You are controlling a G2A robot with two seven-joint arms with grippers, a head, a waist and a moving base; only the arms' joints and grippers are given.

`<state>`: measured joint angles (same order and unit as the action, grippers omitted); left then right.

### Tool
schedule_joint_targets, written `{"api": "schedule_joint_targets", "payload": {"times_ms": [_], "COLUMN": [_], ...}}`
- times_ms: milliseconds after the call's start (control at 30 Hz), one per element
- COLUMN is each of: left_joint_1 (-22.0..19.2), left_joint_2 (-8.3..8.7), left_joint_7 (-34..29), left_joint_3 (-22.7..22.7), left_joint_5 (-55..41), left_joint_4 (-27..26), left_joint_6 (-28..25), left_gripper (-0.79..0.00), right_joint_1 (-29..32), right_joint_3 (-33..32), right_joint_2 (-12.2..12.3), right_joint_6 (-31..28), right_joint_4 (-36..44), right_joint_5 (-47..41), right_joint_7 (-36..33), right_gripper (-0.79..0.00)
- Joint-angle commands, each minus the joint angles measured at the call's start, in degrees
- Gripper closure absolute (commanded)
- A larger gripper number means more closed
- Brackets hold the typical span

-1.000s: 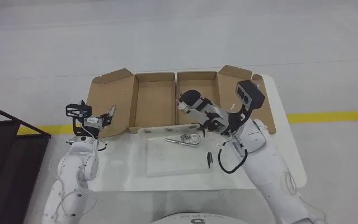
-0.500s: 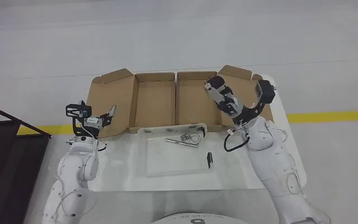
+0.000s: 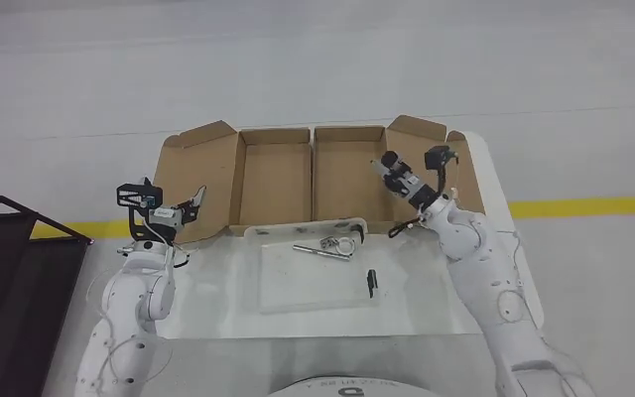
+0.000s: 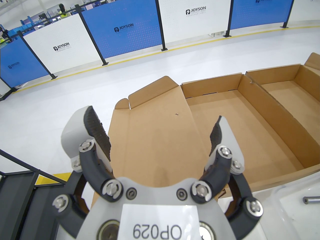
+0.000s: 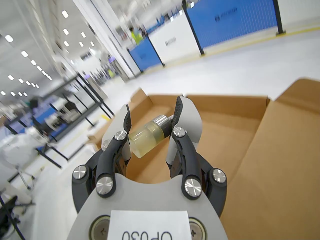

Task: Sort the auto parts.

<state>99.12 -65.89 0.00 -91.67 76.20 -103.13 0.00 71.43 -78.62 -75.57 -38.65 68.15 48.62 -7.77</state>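
Note:
My right gripper point(image 3: 386, 165) hangs over the right cardboard box point(image 3: 345, 194), shut on a small cylinder point(image 5: 150, 136) with a translucent yellowish body and a metal end. The right wrist view has the gripper point(image 5: 153, 107) above that box's brown floor point(image 5: 225, 136). Standing open with nothing between its fingers, my left gripper point(image 3: 189, 204) is at the left box's outer flap point(image 4: 150, 136). On the clear tray point(image 3: 298, 293) lie a metal rod point(image 3: 317, 251), a ring-shaped part point(image 3: 344, 243) and a black part point(image 3: 371, 283).
The left cardboard box point(image 3: 273, 184) sits open beside the right one at the back of the white table point(image 3: 218, 298). A black rack point(image 3: 30, 278) stands off the table's left edge. The rod's end point(image 4: 310, 199) shows in the left wrist view.
My right arm has swung from over the tray back and to the right, carrying the cylinder over the right box. The left arm has kept still.

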Motion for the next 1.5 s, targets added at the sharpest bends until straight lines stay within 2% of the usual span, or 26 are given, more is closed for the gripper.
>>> {"api": "schedule_joint_targets", "payload": {"times_ms": [0,200,467,500,567,633,667,700,733,933,1033,1233,1333,1467], "left_joint_1": [0.0,0.0,0.0,0.0,0.0,0.0,0.0,0.0,0.0,0.0,0.0,0.0,0.0,0.0], "left_joint_2": [0.00,0.00,0.00,0.00,0.00,0.00,0.00,0.00,0.00,0.00,0.00,0.00,0.00,0.00], "left_joint_7": [0.0,0.0,0.0,0.0,0.0,0.0,0.0,0.0,0.0,0.0,0.0,0.0,0.0,0.0], "left_joint_3": [0.0,0.0,0.0,0.0,0.0,0.0,0.0,0.0,0.0,0.0,0.0,0.0,0.0,0.0], "left_joint_5": [0.0,0.0,0.0,0.0,0.0,0.0,0.0,0.0,0.0,0.0,0.0,0.0,0.0,0.0], "left_joint_4": [0.0,0.0,0.0,0.0,0.0,0.0,0.0,0.0,0.0,0.0,0.0,0.0,0.0,0.0], "left_joint_6": [0.0,0.0,0.0,0.0,0.0,0.0,0.0,0.0,0.0,0.0,0.0,0.0,0.0,0.0], "left_gripper": [-0.785,-0.785,-0.785,-0.785,-0.785,-0.785,-0.785,-0.785,-0.785,-0.785,-0.785,-0.785,-0.785,-0.785], "right_joint_1": [-1.5,-4.1,-5.3,-5.3,-5.5,-5.7,-5.7,-5.7,-5.7,-4.8,-3.3,4.7,7.6,9.4], "right_joint_3": [2.3,5.7,7.3,7.5,7.9,8.3,8.4,8.5,8.6,8.2,7.2,3.4,2.6,2.3], "right_joint_2": [-0.1,-0.6,-0.7,-0.7,-0.8,-0.8,-0.8,-0.8,-0.8,-0.6,-0.2,0.8,1.4,2.0], "right_joint_6": [3.9,6.8,7.6,7.7,8.0,8.3,8.4,8.5,8.7,7.8,5.8,-5.3,-10.8,-14.3], "right_joint_4": [-2.1,-6.3,-7.0,-7.0,-7.2,-7.3,-7.4,-7.4,-7.3,-5.4,-1.4,12.1,16.2,18.3], "right_joint_5": [6.4,9.3,9.7,9.7,9.8,9.7,9.7,9.7,9.7,8.7,7.3,-3.2,-6.4,-7.6], "right_joint_7": [-2.2,-2.9,-1.5,-1.5,-1.6,-1.6,-1.6,-1.5,-1.3,0.9,2.2,6.7,5.0,2.3], "right_gripper": [0.000,0.000,0.000,-0.049,-0.215,-0.283,-0.379,-0.754,-0.785,-0.785,-0.785,-0.785,-0.785,-0.785]}}
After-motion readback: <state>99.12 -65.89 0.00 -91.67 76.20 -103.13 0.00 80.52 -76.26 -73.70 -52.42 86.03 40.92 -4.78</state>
